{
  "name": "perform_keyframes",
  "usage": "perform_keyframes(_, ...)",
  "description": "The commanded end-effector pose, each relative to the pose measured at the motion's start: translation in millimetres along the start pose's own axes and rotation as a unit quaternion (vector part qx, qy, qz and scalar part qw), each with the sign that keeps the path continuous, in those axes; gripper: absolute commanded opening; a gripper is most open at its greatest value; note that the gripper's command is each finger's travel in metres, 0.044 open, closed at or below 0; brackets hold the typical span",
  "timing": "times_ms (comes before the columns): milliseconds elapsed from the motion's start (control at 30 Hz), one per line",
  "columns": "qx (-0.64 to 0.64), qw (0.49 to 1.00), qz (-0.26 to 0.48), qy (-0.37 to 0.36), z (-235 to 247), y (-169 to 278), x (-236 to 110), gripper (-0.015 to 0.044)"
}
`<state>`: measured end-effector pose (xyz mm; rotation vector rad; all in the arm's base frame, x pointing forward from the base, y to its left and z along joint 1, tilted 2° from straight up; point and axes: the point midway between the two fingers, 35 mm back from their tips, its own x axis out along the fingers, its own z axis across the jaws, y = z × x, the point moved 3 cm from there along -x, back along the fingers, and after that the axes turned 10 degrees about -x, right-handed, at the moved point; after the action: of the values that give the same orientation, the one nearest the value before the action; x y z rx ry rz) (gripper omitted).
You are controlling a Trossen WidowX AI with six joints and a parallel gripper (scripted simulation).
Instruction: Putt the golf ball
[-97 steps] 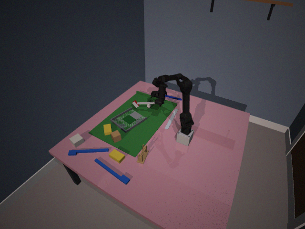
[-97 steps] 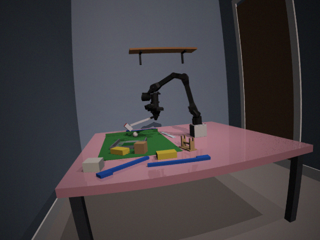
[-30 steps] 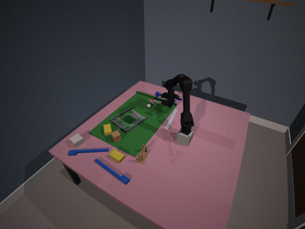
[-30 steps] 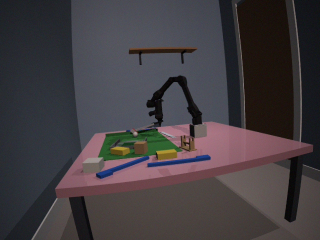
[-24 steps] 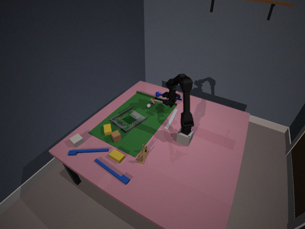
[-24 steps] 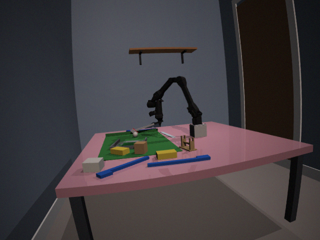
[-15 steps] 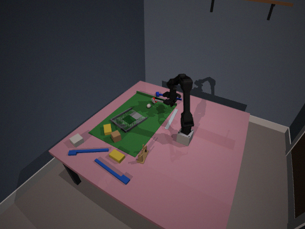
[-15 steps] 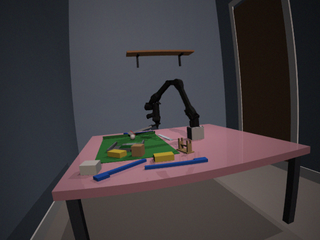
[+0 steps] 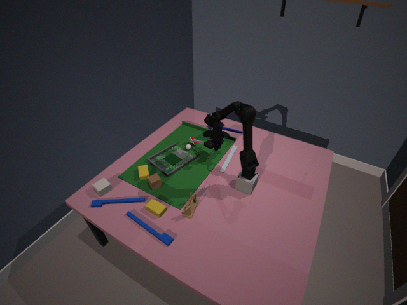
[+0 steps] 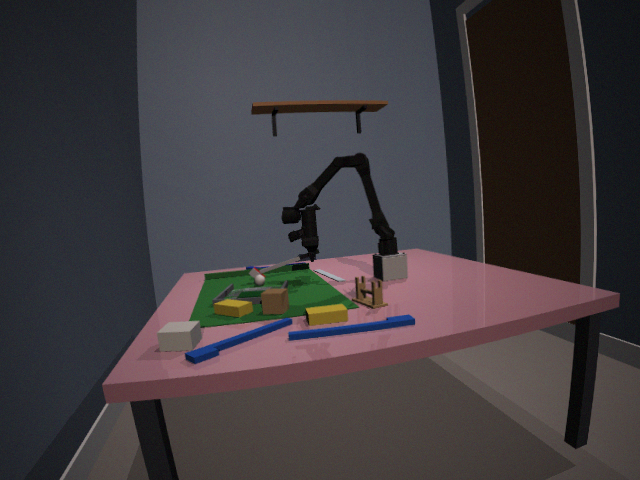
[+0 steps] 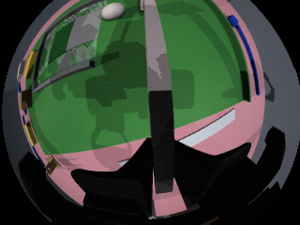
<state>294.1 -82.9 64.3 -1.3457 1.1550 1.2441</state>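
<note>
My gripper (image 9: 215, 144) (image 10: 310, 255) (image 11: 157, 141) is shut on the black grip of the red putter (image 9: 198, 141) (image 10: 279, 265) (image 11: 156, 56). The putter slopes down over the green mat (image 9: 184, 183) (image 10: 310, 291) (image 11: 201, 56), and its red head (image 9: 192, 138) sits just behind the white golf ball (image 9: 187, 146) (image 10: 259, 279) (image 11: 112, 10). The ball lies on the mat close to the grey ramp (image 9: 180, 152) (image 11: 78, 34) of the raised green (image 9: 172, 159) (image 10: 248, 294) (image 11: 58, 47), which has a grey rail around it.
Yellow blocks (image 9: 143, 171) (image 9: 156, 207) and a brown block (image 9: 154, 181) lie by the mat's near end. Three blue putters (image 9: 117, 201) (image 9: 149, 227), a grey block (image 9: 102, 185), a wooden stand (image 9: 190, 205) and a white bar (image 9: 228, 158) lie on the pink table (image 9: 262, 223).
</note>
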Motion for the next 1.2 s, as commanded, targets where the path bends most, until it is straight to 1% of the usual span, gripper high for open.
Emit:
perform_keyframes(0, 0.008, 1.000, -0.003, 0.004, 5, 1, -4, 0.0000)
perform_keyframes(367, 0.008, 1.000, -0.003, 0.004, 6, 1, -60, 0.0000)
perform_keyframes(467, 0.008, 1.000, -0.003, 0.004, 6, 1, -61, 0.0000)
perform_keyframes(500, 0.007, 1.000, -0.002, 0.002, 6, 1, -53, 0.0000)
perform_keyframes(1167, 0.007, 1.000, -0.002, 0.002, 6, 1, -53, 0.0000)
